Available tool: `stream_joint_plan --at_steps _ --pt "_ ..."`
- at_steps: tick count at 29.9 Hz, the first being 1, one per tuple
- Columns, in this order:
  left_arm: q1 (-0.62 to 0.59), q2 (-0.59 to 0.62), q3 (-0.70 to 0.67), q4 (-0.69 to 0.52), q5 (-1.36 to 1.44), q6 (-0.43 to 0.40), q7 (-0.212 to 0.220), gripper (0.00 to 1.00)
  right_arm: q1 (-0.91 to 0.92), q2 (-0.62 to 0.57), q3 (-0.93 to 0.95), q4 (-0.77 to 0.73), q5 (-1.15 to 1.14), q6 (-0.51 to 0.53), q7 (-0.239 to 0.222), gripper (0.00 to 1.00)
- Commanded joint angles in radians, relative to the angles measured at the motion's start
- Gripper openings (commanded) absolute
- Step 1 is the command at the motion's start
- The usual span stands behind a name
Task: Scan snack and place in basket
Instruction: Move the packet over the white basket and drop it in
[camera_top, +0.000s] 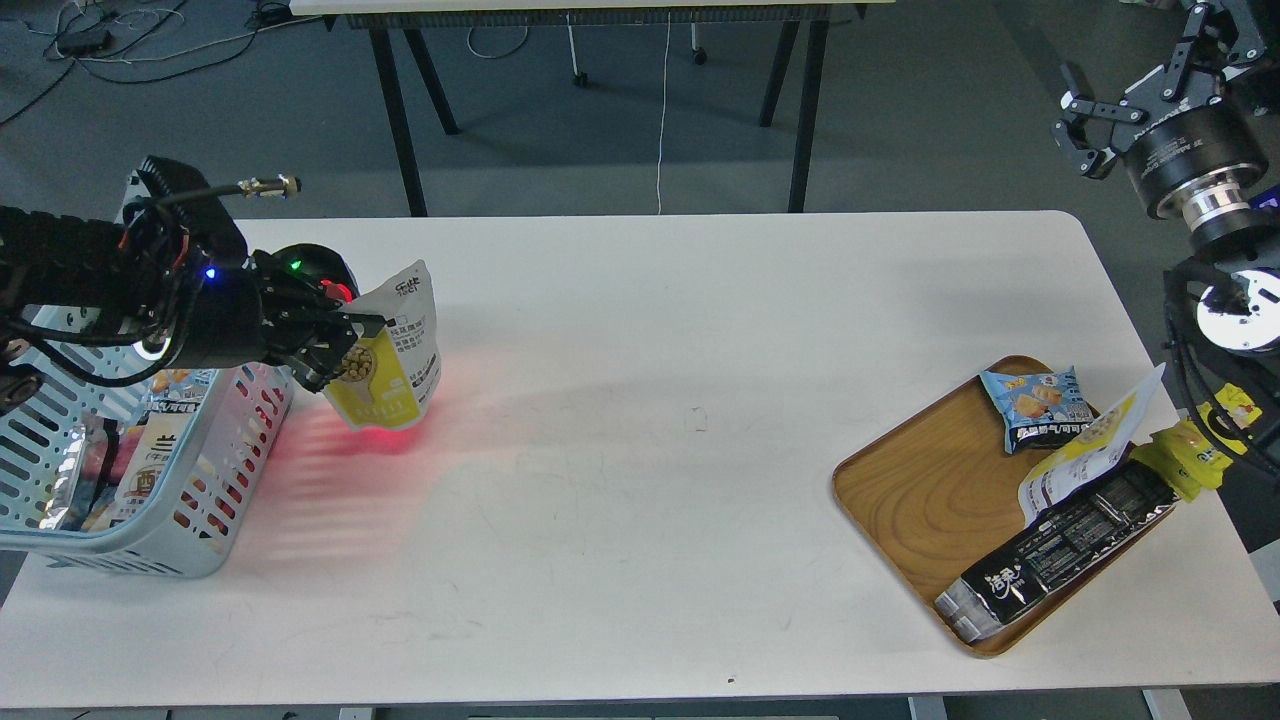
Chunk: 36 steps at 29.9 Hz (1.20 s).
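Head view, left of frame: left tool (325, 350) clamped on the snack (390, 350), gripping the pouch at its left edge, near the boundary between white top and yellow lower part. Pouch held tilted, top corner up and right, bottom edge low over the tabletop (640, 420), just to the right of the basket (215, 480). Red glow on the pouch's lower edge and on the surface beneath it, streaked across the basket's slotted wall; probably scanner light, source the round black scanner head just behind the left gripper. Other packets visible inside the basket.

Handling judgement: pouch appears light, thin and flexible, film likely slick; contents probably brittle. Edge grip prone to letting the pouch swing or fold. Best hold: flat seam or upper side margin, clear of the filled belly, with moderate clamping force.

Head view, upper right of frame: right tool (1085, 130) raised clear of the tabletop, fingers spread apart, holding nothing.

Head view, lower right of frame: rectangular wooden tray (930, 500) carrying a small blue packet (1040, 405), a long black packet (1065, 550) and a further white-and-yellow pouch (1085, 450) lying partly across the black one.
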Motion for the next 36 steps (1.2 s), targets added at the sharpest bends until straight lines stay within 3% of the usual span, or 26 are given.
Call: stream_joint_plan --at_steps 1,9,18,27,36 --pt "0.0 -0.001 0.001 0.001 0.0 0.0 0.0 0.0 0.0 0.0 0.0 0.0 0.0 -0.001 0.0 0.98" --pt "-0.006 0.006 -0.031 -0.001 0.0 0.0 0.0 0.0 0.0 -0.003 0.013 0.0 0.0 0.001 0.0 0.98" --pt "-0.007 0.106 -0.193 -0.007 -0.006 0.0 0.0 0.0 0.0 -0.001 0.014 0.0 0.0 0.001 0.0 0.98" --pt "-0.003 0.296 -0.18 0.048 -0.054 0.0 0.0 0.0 -0.001 0.009 0.025 -0.001 0.0 0.001 0.0 0.98" --pt "0.0 0.382 -0.125 0.084 -0.129 0.0 0.0 0.0 -0.003 0.012 0.03 -0.027 0.0 0.027 0.0 0.98"
